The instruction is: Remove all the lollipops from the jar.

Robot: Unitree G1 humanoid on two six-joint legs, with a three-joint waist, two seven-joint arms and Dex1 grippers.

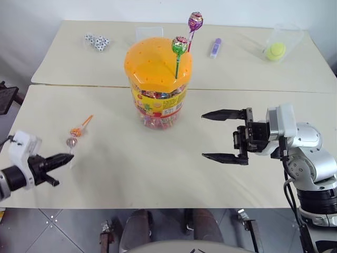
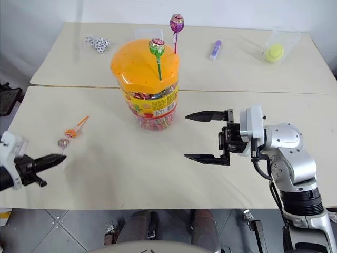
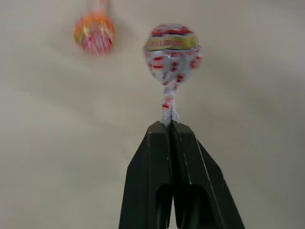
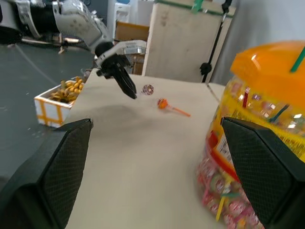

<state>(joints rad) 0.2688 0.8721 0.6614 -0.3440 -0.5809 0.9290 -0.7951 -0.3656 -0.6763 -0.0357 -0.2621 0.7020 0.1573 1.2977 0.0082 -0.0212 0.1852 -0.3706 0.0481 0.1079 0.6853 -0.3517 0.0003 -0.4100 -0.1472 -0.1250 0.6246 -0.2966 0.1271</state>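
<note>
The jar [image 1: 158, 79], a clear tub with a holed orange lid, stands mid-table. A green lollipop [image 1: 179, 45] and a purple-pink lollipop [image 1: 195, 21] stick up from its lid. An orange lollipop [image 1: 78, 130] lies on the table to the left. Just in front of it, near the left front edge, my left gripper [image 1: 66, 158] is shut on the stick of a white lollipop [image 3: 172, 47], whose head hovers low over the table beside the orange lollipop [image 3: 94, 32]. My right gripper [image 1: 203, 135] is open, pointing left, to the right of the jar and clear of it.
On the far table lie several dice [image 1: 97, 41], a purple marker [image 1: 216, 47] and a clear container with a yellow ball [image 1: 275, 50]. A clear box [image 1: 148, 32] stands behind the jar. A seam [image 1: 79, 86] runs between the two tables.
</note>
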